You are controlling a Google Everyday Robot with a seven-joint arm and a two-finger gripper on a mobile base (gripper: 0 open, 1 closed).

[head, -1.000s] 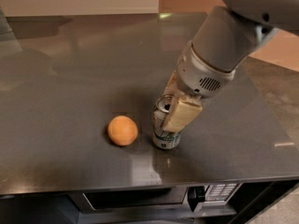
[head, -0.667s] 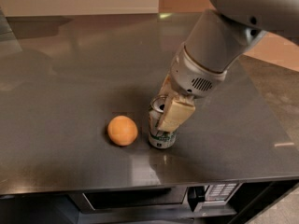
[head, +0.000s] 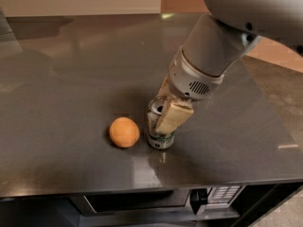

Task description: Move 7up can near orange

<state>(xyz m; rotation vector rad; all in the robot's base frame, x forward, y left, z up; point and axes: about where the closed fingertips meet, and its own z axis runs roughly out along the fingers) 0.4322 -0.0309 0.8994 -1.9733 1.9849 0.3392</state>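
Note:
The 7up can (head: 159,139), silvery with green markings near its base and a silver top, stands upright on the dark counter (head: 71,79). The orange (head: 124,132) lies just left of it, with a small gap between them. My gripper (head: 164,113) comes down from the upper right and is opening around the can. One tan finger (head: 173,116) covers the can's front right side. The other finger is mostly hidden behind the can.
The counter's front edge runs just below the can and the orange, with a microwave (head: 142,200) under it. The counter's right edge (head: 277,122) borders a brown floor. A pale wall stands at the back.
My gripper and the can have slid a little to the left, closing the gap to the orange. The orange has not moved.

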